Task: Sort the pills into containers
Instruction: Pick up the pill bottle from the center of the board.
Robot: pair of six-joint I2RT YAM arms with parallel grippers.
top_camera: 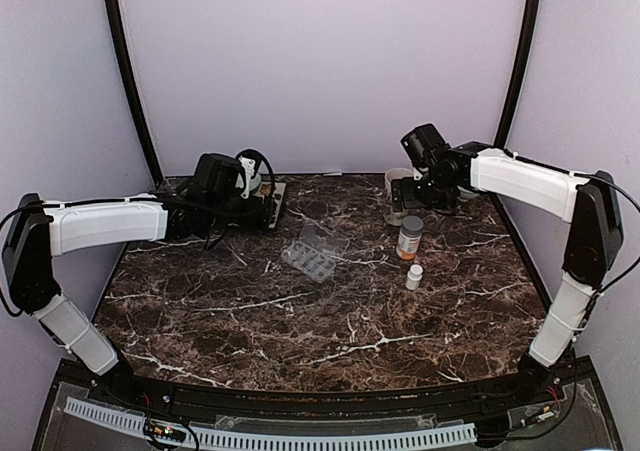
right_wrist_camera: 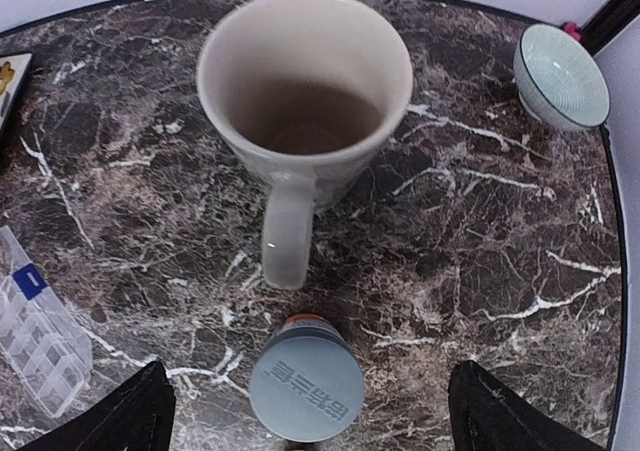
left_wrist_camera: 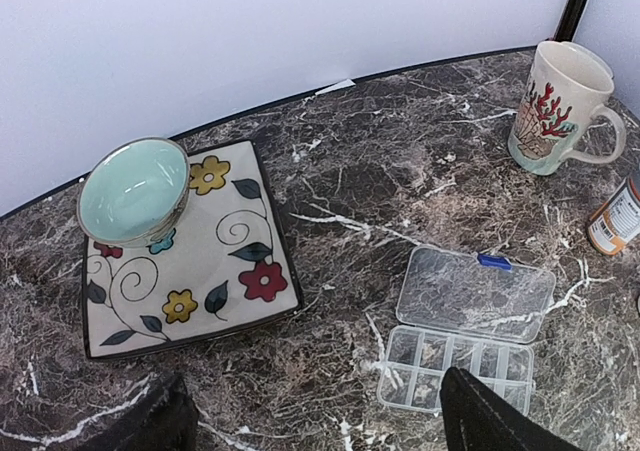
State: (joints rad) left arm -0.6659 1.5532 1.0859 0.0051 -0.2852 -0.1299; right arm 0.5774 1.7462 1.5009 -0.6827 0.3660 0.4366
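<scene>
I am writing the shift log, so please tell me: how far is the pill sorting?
Done: the pill organizer lies mid-table with its lid open. In hand: nothing; the left gripper and the right gripper are both open and empty. Left: all the sorting. The orange bottle has its cap on, the small white bottle stands beside it, and no pills can be made out in the cells.

My table (top_camera: 330, 331) is dark brown marble, white-veined. Plain pale lilac walls (top_camera: 320, 61) enclose it on three sides. Black posts (top_camera: 130, 71) stand far left and far right.
</scene>
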